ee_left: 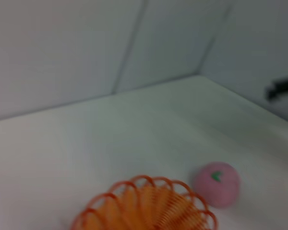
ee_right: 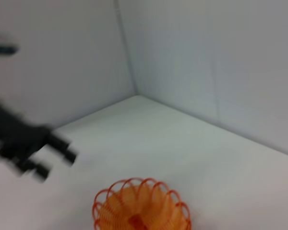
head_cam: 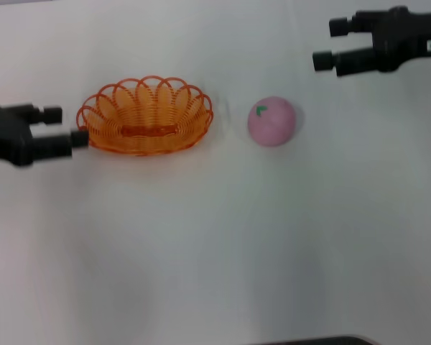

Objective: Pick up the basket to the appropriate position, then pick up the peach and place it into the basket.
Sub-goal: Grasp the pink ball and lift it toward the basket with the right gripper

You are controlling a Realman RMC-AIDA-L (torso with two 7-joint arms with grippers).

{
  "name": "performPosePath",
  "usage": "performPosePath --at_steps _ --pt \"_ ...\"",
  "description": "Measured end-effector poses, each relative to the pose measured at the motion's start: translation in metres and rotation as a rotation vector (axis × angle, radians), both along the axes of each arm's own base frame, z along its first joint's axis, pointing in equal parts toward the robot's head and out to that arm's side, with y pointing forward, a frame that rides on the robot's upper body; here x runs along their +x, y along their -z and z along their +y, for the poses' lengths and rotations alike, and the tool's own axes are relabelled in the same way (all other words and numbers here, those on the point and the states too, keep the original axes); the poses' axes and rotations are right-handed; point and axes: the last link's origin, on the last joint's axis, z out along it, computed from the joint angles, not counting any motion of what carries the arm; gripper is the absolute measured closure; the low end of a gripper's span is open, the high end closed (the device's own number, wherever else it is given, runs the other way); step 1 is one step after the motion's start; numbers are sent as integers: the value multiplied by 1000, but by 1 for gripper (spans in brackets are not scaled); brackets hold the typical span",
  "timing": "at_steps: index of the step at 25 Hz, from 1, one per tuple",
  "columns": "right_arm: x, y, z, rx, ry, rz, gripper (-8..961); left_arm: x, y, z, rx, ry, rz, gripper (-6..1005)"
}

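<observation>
The orange wire basket (head_cam: 145, 115) stands upright on the white table, left of centre. The pink peach (head_cam: 271, 121) with its green leaf mark lies on the table just right of the basket, apart from it. My left gripper (head_cam: 66, 126) is open at the basket's left end, with its fingertips in the air, clear of the rim. My right gripper (head_cam: 329, 44) is open and empty, beyond and to the right of the peach. The left wrist view shows the basket (ee_left: 144, 206) and the peach (ee_left: 216, 183). The right wrist view shows the basket (ee_right: 141, 206) and the left gripper (ee_right: 53, 160).
The white table (head_cam: 215, 244) runs to white walls that meet in a corner (ee_right: 134, 93) behind the work area. A dark edge (head_cam: 316, 341) shows at the table's near side.
</observation>
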Motion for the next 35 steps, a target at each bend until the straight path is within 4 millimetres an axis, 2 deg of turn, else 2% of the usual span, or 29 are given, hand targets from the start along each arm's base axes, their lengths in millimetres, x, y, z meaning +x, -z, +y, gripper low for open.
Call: performPosePath --at_steps 5,9,13,19,24,30,35 --pt "-22 -15 24 -18 116 -15 38 -12 10 -22 -34 81 -10 368" --pt "-49 -23 39 -26 167 -105 38 -15 15 -29 -39 127 -23 230" --pt "-73 -18 49 -47 181 -235 38 -18 18 -32 -22 159 -40 111" --pt "-89 12 54 -113 175 -437 39 -17 16 -35 -11 210 -54 111" --pt "-94 46 53 -135 148 -567 59 -16 15 -33 -6 224 -50 111" --pt "-87 87 48 -185 125 -683 89 -15 14 -31 -2 229 -45 111" --pt "-76 107 48 -200 135 -722 114 -14 15 -31 -6 232 -48 111"
